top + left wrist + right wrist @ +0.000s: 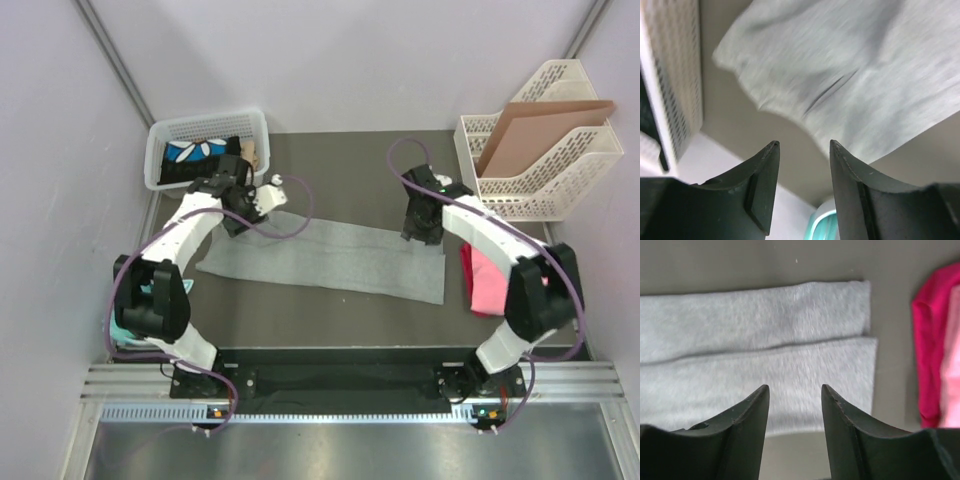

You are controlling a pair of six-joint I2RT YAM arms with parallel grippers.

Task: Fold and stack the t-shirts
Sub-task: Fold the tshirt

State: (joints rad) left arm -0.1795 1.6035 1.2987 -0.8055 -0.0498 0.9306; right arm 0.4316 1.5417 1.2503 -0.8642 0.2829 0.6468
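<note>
Across the frame's middle, the grey t-shirt (330, 260) is lying folded in a long strip, pink and magenta t-shirts (486, 285) are sitting just right of it, and the left gripper (803, 146) and right gripper (794, 388) are hovering over its ends, jaws parted, empty.

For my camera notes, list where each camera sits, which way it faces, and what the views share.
Top external: above and behind the arms, looking down on the table; both arms, left gripper and right gripper show.
Left wrist: on the left arm, facing down at one end of the grey t-shirt and a white basket; its open fingers show.
Right wrist: on the right arm, facing down at the grey t-shirt's other end and the pink t-shirts; its open fingers show.
Shared: all three see the grey t-shirt.
</note>
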